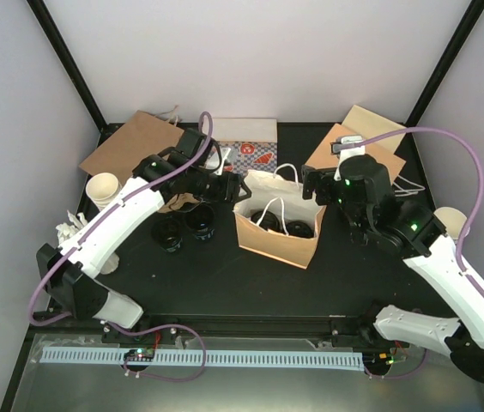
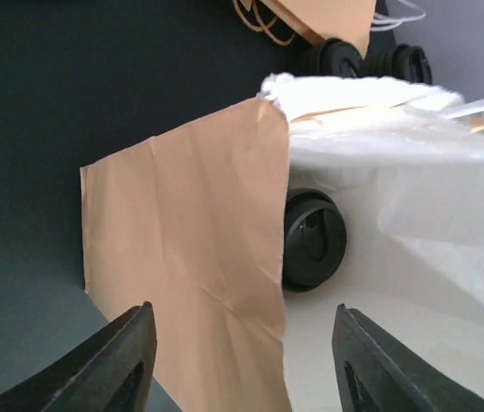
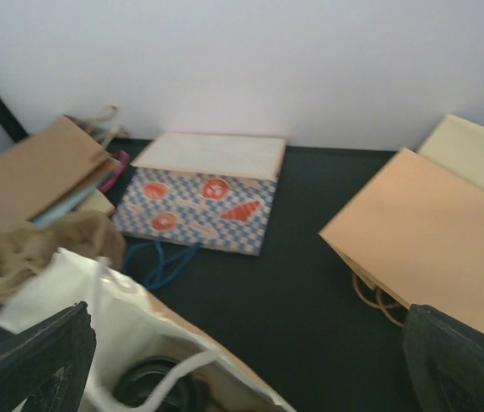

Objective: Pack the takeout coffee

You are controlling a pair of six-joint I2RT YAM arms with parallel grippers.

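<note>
In the middle of the table, my left gripper (image 2: 242, 313) hangs spread over the open paper bag (image 1: 276, 245).
Black-lidded coffee cups (image 2: 313, 239) sit inside; loose cups (image 1: 169, 232) stand left of it. My right gripper (image 3: 248, 322) gapes empty. The checked box (image 3: 199, 202) behind shows red emblems, lettering unreadable.

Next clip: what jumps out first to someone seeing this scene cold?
The open brown paper bag at the centre, black-lidded coffee cups already inside it. Both grippers hang by its rim, jaws apart: the left gripper at its left edge, the right gripper at its back right. Two more lidded cups stand just left of the bag.
</note>
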